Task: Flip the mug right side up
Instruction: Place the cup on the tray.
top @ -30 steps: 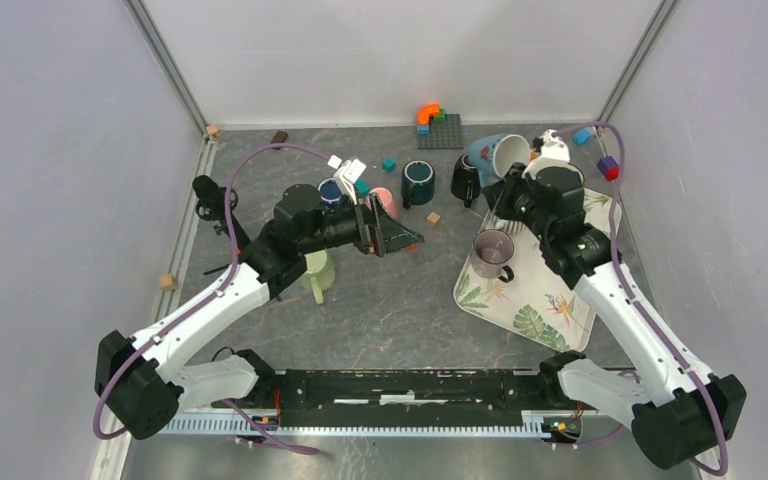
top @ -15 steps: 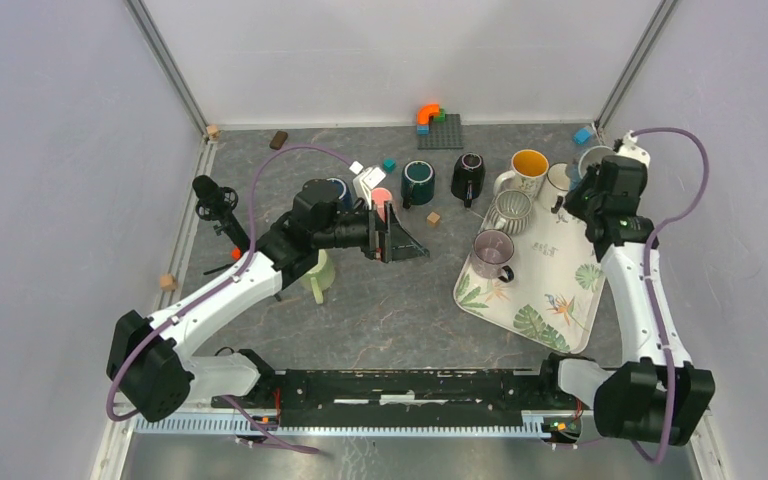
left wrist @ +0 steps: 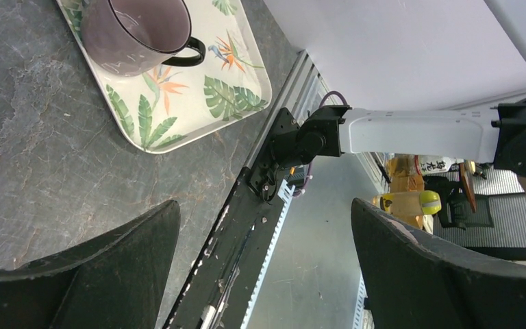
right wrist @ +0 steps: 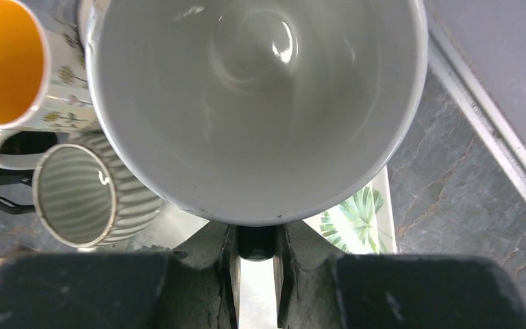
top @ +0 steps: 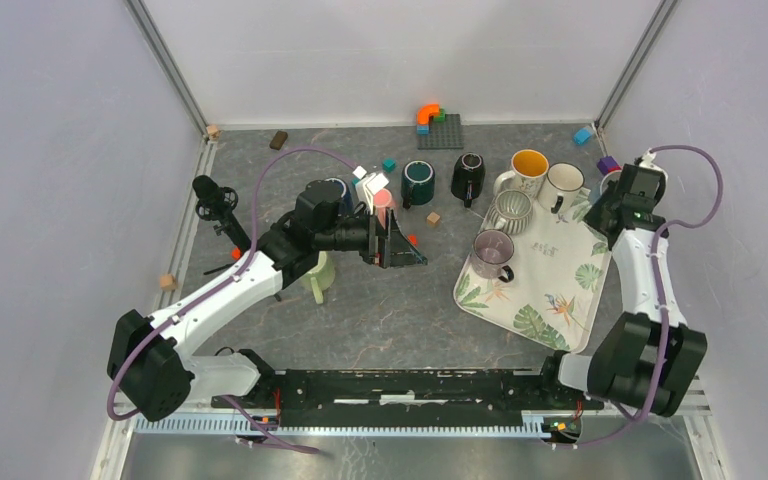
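Your right gripper (right wrist: 255,243) pinches the mug (right wrist: 253,103), mouth up: set it level on the tray (right wrist: 346,218), clear of the ribbed cup (right wrist: 89,195). Left gripper (left wrist: 264,205) wide, empty.

Mug (right wrist: 253,103) rim cropped above (handle seemingly hidden).

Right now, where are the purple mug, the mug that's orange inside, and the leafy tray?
purple mug (top: 493,248), top view, on its inside
orange-inside mug (top: 530,163), top view, on its orange inside
leafy tray (top: 540,275), top view, on a bare patch near the middle
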